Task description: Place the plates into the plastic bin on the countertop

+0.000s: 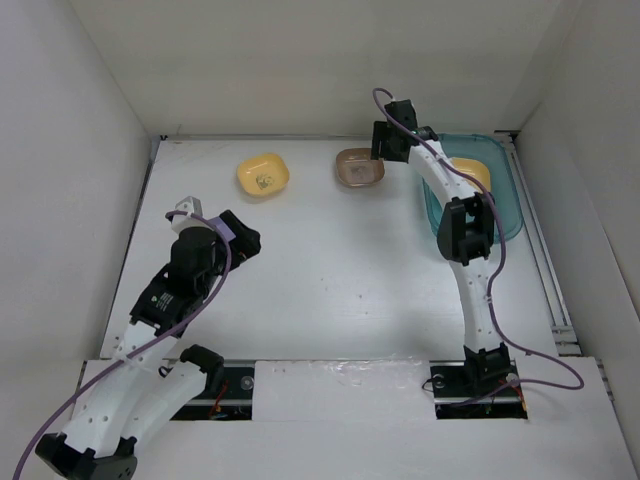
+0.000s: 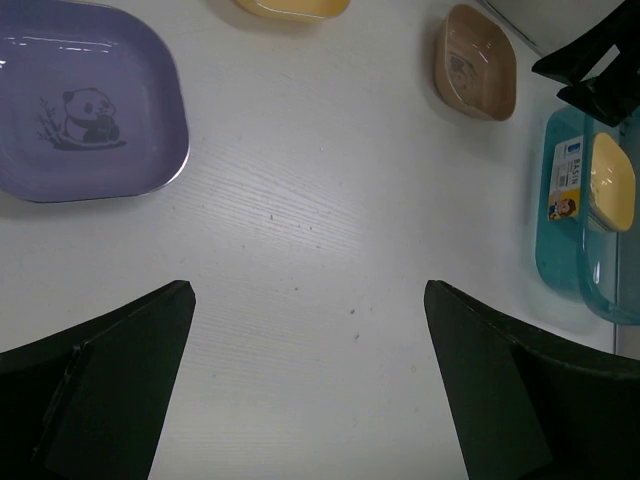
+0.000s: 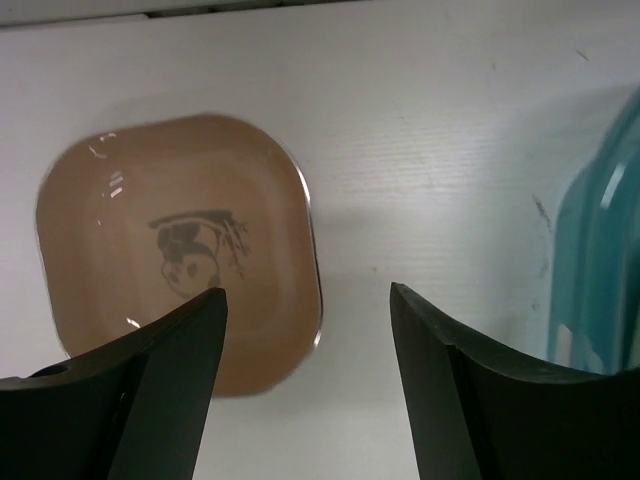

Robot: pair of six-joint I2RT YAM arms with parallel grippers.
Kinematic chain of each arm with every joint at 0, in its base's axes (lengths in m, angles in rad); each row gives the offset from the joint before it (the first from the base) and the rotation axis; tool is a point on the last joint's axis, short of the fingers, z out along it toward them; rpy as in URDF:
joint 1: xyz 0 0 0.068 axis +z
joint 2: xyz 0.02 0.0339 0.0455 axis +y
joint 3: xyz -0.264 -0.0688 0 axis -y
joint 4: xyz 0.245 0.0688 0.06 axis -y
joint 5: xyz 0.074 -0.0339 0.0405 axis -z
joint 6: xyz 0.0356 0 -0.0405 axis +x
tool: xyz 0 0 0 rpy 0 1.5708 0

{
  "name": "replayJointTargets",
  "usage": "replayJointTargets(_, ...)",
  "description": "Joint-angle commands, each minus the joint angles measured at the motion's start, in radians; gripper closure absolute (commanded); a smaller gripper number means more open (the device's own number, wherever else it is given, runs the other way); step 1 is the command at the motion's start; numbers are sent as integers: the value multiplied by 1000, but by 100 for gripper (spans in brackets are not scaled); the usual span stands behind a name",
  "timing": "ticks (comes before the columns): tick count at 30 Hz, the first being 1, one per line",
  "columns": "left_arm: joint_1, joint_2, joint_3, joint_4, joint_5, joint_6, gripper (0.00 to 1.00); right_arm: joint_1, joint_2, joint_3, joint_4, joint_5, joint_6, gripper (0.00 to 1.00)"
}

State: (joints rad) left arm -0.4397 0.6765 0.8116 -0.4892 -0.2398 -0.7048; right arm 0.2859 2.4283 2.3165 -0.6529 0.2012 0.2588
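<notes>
We are finding the right gripper (image 3: 305, 300) spread wide and empty over the right rim of the brown rounded-square shallow plate (image 3: 175, 250), far side, left of the bin; it is apparently lining up to pinch that rim. The left gripper (image 2: 310, 290) is gaping too, holding nothing, near the lavender panda-marked plate (image 2: 90, 110). We are counting four plates (two yellow): one yellow plate (image 1: 264, 175) lying on the white countertop (image 1: 330, 270), the other yellow plate (image 1: 472, 172) sitting inside the single translucent teal plastic bin (image 1: 508, 200).

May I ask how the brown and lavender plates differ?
The brown plate is tan; the lavender plate is purple. The brown plate lies partly under the right gripper; the lavender plate lies partly under the left gripper. Both are rounded squares on the countertop, outside the bin.
</notes>
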Motion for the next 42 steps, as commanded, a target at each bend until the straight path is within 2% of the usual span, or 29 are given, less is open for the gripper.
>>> replayJointTargets(1,-4,20,6,20,-23,-16,0,2,87,131,-79,-19,-9,29)
replayJointTargets(5,-4,32,6,20,-32,-16,0,-7,112,141,-88,-40,-9,37)
replayJointTargets(9,-4,32,6,20,-32,-16,0,-28,121,121,-88,-72,0,39)
replayJointTargets(10,-4,32,6,11,-42,-25,0,-28,121,121,-97,-81,0,43)
replayJointTargets(13,-4,32,6,11,-42,-25,0,-28,121,97,-106,-101,0,94)
replayJointTargets(14,-4,41,6,11,-42,-25,0,-28,89,78,-106,-102,0,100)
replayJointTargets(20,-4,41,6,11,-42,-25,0,-17,-136,-83,-16,-151,23,100)
replayJointTargets(25,-4,41,6,11,-42,-25,0,-86,-380,-192,7,-163,49,100)
replayJointTargets(29,-4,41,6,11,-32,-25,0,-143,-530,-308,7,-48,68,100)
replayJointTargets(31,-4,41,6,11,-32,-15,0,-203,-583,-382,7,-37,68,100)
replayJointTargets(34,-4,41,6,11,-19,-6,0,-293,-618,-484,-16,0,112,100)
replayJointTargets(37,-4,22,17,11,-30,-5,0,-362,-678,-630,99,-80,112,100)
replayJointTargets(42,-4,1,17,2,-55,-18,0,-409,-628,-652,128,-85,103,100)
